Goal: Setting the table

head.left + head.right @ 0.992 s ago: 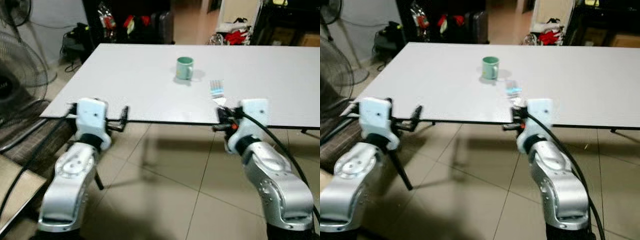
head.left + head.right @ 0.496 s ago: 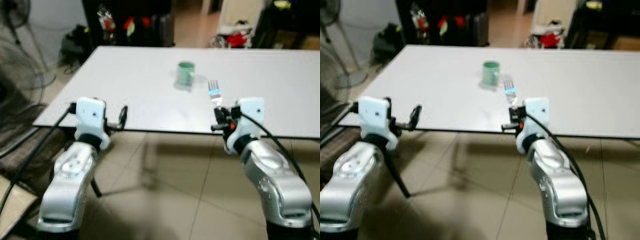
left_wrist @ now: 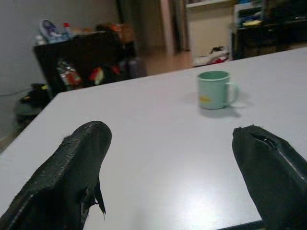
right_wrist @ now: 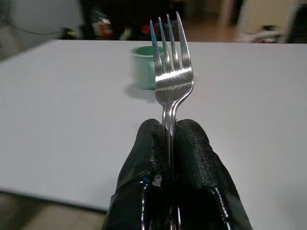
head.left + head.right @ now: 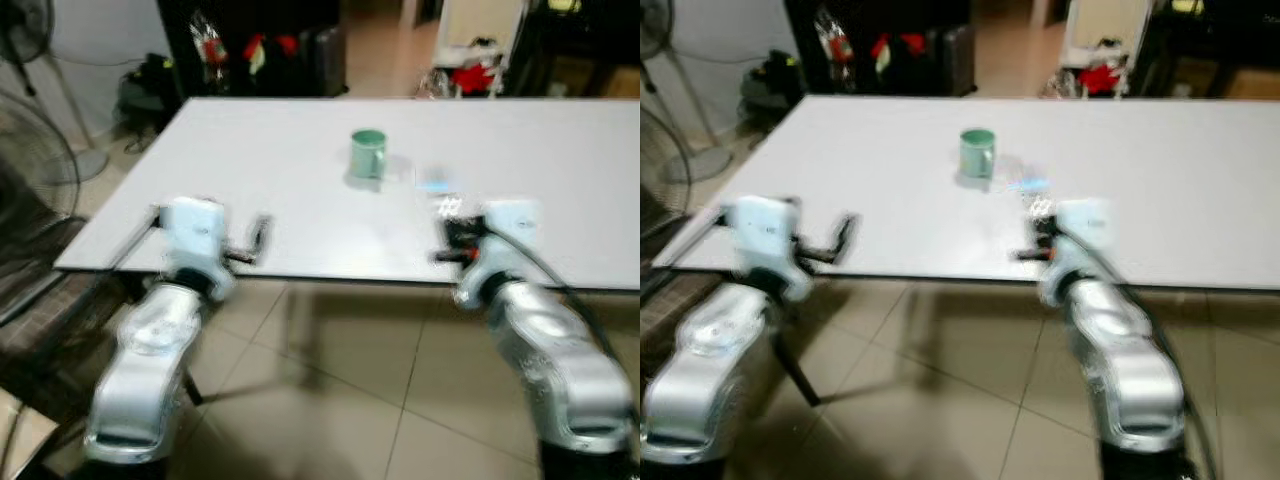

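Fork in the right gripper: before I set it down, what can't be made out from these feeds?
- Fork handle: hidden between the right gripper's fingers, right wrist view.
- Fork in the eye views: a motion-blurred smear near the mug.
- Mug's yellow mark: too small to read, left wrist view.
- Table's right end: cut off by the frame edge, eye views.
- Left gripper is open; its fingers hide part of the table's near edge.

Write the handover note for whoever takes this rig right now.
Right gripper: shut on the fork, tines pointing out over the table, near its front edge.
Left gripper: open, holding nothing, at the table's front edge.
Green mug: upright mid-table, beyond the fork.
Done: mug set; fork in hand.
Left: lay the fork on the table, probably near the mug.
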You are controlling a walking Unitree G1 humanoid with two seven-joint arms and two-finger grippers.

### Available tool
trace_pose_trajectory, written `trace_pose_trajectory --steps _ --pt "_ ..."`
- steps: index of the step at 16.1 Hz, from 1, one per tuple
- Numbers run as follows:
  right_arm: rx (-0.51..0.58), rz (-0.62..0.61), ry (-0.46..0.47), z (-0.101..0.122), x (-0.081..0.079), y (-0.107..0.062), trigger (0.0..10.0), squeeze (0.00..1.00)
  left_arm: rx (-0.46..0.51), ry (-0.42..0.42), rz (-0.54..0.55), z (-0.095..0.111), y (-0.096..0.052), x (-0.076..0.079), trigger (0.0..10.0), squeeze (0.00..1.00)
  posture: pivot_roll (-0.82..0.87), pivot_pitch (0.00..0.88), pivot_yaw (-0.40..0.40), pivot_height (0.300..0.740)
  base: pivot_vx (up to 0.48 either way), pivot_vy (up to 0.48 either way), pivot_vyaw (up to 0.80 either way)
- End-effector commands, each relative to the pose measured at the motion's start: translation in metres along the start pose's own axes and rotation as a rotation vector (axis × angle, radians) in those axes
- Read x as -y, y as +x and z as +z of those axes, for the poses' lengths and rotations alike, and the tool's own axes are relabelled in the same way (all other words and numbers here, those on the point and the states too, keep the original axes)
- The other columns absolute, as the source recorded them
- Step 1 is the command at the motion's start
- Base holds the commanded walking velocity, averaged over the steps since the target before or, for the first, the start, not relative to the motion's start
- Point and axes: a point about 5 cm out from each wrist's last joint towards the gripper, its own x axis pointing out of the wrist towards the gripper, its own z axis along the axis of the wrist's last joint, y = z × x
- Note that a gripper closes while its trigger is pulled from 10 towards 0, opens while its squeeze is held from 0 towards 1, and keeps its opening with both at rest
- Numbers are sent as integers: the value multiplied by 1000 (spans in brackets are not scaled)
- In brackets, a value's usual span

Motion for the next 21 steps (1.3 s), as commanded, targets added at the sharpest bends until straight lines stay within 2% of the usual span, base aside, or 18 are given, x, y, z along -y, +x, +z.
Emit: trace_pose_trajectory --steps 1,11,15,21 --pt "30 38 8 4 -10 1 10000 0 2 21 27 2 -1 -10 10000 0 -139 0 39 740 289 0 0" --pt "21 58 5 3 -13 5 10000 0 6 26 26 3 0 -12 10000 0 -131 0 35 740 292 0 -160" --pt "-20 115 0 -2 -18 7 10000 0 8 31 27 3 -1 -13 10000 0 -127 0 32 740 292 0 0" --pt "-90 163 92 -14 -26 11 10000 0 1 35 37 1 -5 -15 10000 0 -112 0 16 740 293 0 0"
